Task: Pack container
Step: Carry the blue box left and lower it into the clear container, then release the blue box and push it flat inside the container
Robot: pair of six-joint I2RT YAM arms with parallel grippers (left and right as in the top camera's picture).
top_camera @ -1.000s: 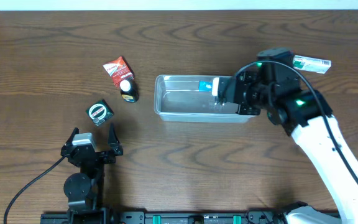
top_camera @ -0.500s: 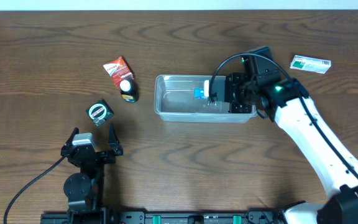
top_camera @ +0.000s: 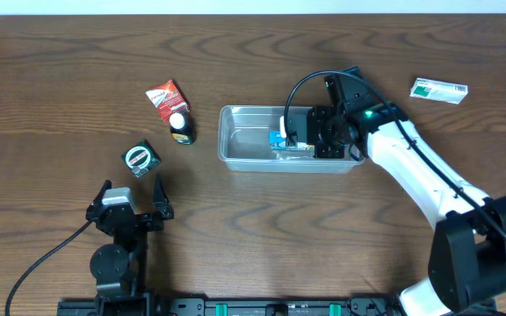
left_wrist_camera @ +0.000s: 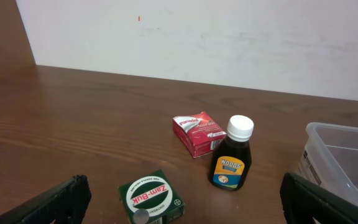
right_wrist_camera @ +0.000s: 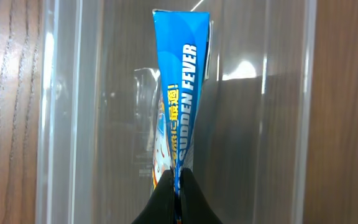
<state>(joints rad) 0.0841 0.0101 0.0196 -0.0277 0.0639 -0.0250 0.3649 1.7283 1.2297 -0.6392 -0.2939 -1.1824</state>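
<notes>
The clear plastic container [top_camera: 244,145] sits mid-table; its walls fill the right wrist view [right_wrist_camera: 61,112] and its corner shows in the left wrist view [left_wrist_camera: 340,162]. My right gripper [top_camera: 299,140] is shut on a flat blue packet [right_wrist_camera: 180,93] and holds it inside the container, just above the floor. My left gripper [top_camera: 130,197] is open and empty near the front left. Ahead of it lie a green Zam-Buk box [left_wrist_camera: 151,198], a dark Woods bottle [left_wrist_camera: 232,162] and a red box [left_wrist_camera: 199,133].
A green and white box [top_camera: 439,89] lies at the back right, beyond the right arm. The red box [top_camera: 163,96], bottle [top_camera: 181,128] and green box [top_camera: 140,157] cluster left of the container. A white wall stands behind the table's far edge.
My right gripper has moved left and down with the blue packet, from over the container's right end to inside its middle. The left arm has not moved.
</notes>
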